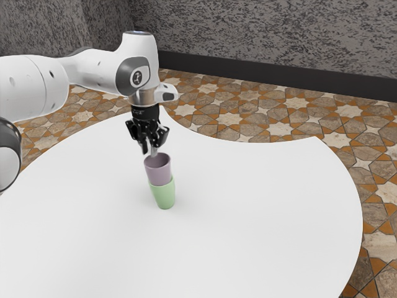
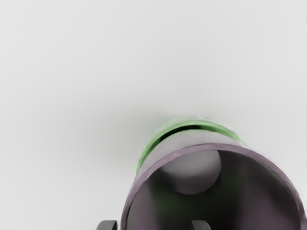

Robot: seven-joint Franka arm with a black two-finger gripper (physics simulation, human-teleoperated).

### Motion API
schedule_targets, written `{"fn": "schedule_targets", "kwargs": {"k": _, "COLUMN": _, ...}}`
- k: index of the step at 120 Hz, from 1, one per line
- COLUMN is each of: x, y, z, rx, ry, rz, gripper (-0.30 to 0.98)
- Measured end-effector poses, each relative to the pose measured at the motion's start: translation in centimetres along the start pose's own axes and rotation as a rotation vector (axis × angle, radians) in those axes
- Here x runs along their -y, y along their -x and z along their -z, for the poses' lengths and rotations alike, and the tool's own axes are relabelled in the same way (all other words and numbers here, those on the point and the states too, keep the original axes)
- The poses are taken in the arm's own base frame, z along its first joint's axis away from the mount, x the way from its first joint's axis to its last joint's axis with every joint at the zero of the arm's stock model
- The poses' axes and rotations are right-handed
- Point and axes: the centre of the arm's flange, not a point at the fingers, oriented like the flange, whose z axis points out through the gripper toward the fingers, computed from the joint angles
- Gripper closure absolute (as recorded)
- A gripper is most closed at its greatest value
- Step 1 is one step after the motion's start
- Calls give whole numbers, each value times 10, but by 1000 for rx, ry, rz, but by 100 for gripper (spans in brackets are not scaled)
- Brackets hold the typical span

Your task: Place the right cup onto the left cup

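I am holding my pincer released, its two fingers standing apart from each other. It is pointing down at the purple cup, with the fingertips hovering close to the rim, over the side toward the exterior view's left. In the wrist view I am seeing one fingertip lying just outside the rim and the other lying over the cup's mouth, so the cup's wall is passing between them with space showing on both sides.

The purple cup is sitting on the green cup, its lower end going down inside the green cup's mouth and its upper part rising well above. Its mouth is facing up toward me, and a pale rounded patch is showing within its dark inside. Around part of the purple cup, I am seeing the green rim curving, with a thin dark gap opening between that rim and the purple wall. The green cup is standing on the white table, bearing the purple one.

My white arm is reaching in from the exterior view's left, bending down at the wrist above the cups. Beyond the table's curved edge, a floor of star-patterned tiles is spreading out, and a rough gray wall is rising behind it over a dark baseboard.
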Motion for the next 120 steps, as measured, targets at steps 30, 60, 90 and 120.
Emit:
{"fn": "schedule_targets", "kwargs": {"k": 30, "x": -2, "y": 2, "z": 4, "rx": -3, "ry": 16, "rz": -4, "gripper": 15}}
{"fn": "schedule_targets", "kwargs": {"k": 60, "x": -11, "y": 13, "z": 30, "rx": -20, "ry": 30, "rz": -19, "gripper": 5}}
{"fn": "schedule_targets", "kwargs": {"k": 90, "x": -22, "y": 42, "z": 76, "rx": -68, "ry": 41, "rz": -48, "gripper": 1}}
{"fn": "schedule_targets", "kwargs": {"k": 120, "x": -37, "y": 80, "z": 109, "rx": -83, "ry": 35, "rz": -93, "gripper": 0}}
